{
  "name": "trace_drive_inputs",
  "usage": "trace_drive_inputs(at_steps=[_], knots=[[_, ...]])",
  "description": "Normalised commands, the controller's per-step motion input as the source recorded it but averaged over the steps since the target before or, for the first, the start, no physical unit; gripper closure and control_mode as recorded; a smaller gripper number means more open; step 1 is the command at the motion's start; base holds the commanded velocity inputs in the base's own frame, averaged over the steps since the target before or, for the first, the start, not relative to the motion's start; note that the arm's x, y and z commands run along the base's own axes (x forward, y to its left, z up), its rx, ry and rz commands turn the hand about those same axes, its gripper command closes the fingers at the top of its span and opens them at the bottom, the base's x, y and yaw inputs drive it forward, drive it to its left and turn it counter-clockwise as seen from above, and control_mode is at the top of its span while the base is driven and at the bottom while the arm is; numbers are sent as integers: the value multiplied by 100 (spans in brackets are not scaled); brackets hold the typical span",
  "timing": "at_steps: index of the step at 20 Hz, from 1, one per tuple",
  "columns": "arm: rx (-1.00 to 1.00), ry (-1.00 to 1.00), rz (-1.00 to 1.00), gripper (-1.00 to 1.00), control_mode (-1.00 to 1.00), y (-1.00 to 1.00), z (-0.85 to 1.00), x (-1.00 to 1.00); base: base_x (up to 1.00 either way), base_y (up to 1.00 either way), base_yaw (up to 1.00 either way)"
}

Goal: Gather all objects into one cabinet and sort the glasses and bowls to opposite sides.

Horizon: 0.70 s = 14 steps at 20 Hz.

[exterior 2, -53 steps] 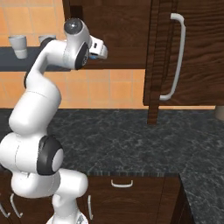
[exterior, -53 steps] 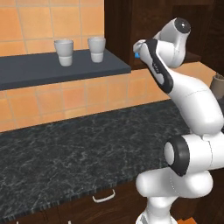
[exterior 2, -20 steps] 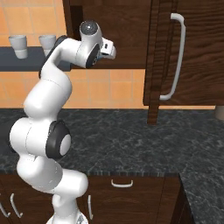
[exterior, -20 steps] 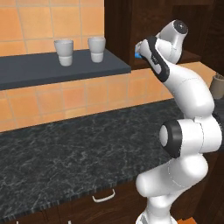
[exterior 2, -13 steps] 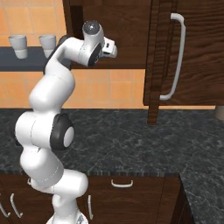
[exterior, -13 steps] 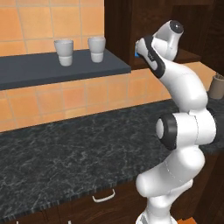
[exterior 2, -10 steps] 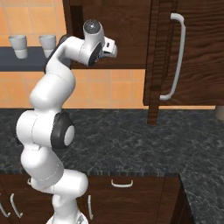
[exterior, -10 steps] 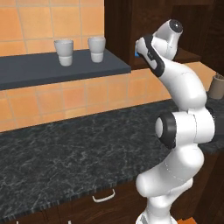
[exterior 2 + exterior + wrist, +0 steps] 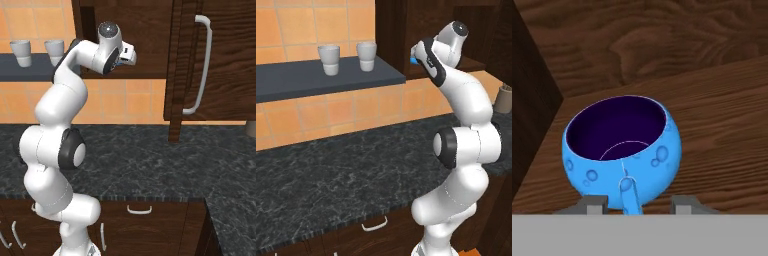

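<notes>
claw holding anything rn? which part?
Cannot tell. The claw straddles the blue bowl low on its near side, in the cabinet; contact isn't visible.

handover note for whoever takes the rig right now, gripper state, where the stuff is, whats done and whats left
Gripper: up inside the wide dark wooden cabinet, fingers apart on either side of a blue bowl; open.
The bowl sits upright on the cabinet floor near its side wall.
Two glasses stand on the grey slab shelf, outside the cabinet.
A pot sits on the counter at the far right.
Done: one bowl in the cabinet.
Left: bring in the glasses, sort glasses opposite the bowls.
</notes>
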Motion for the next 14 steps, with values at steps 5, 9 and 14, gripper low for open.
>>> trace_drive_inputs(at_steps=[5,9,14], knots=[[2,0,0,100,-100,-18,-1,0,0,0,0],[0,0,0,100,-100,-2,-1,0,0,0,0],[0,-3,0,100,-100,0,2,-40,0,0,0]])
